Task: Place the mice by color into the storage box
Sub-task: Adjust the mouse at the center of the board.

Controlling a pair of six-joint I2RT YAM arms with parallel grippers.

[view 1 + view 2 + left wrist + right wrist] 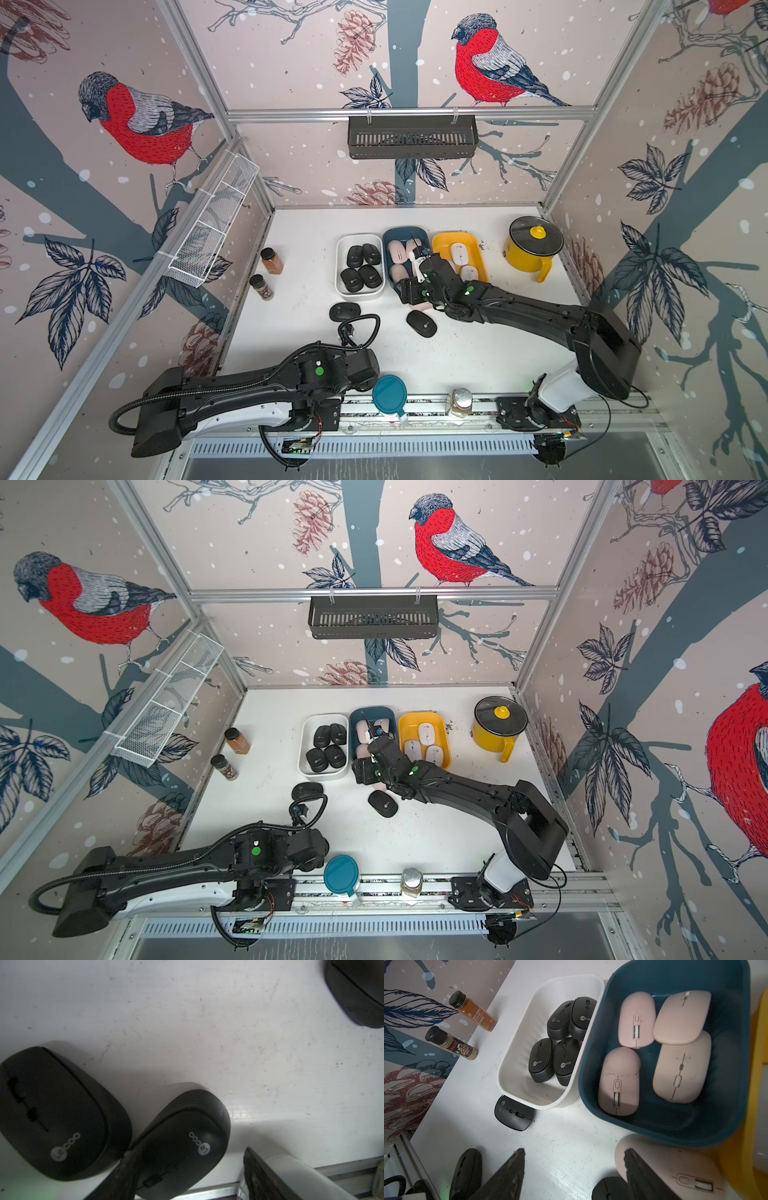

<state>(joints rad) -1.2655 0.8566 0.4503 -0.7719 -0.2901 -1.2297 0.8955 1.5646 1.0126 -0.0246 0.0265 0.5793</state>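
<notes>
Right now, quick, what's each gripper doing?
Left gripper: open, jaws astride a black mouse, not gripping.
Right gripper: open, empty, beside a pink mouse.

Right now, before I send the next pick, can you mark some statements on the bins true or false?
1. The white bin holds four black mice. True.
2. The blue bin holds white mice. False: four pink mice.
3. A loose pink mouse lies on the table just outside the blue bin. True.
4. Every black mouse is binned. False: loose black mice lie on the table.
5. The right end effector is shut. False: its jaws stand open.
</notes>
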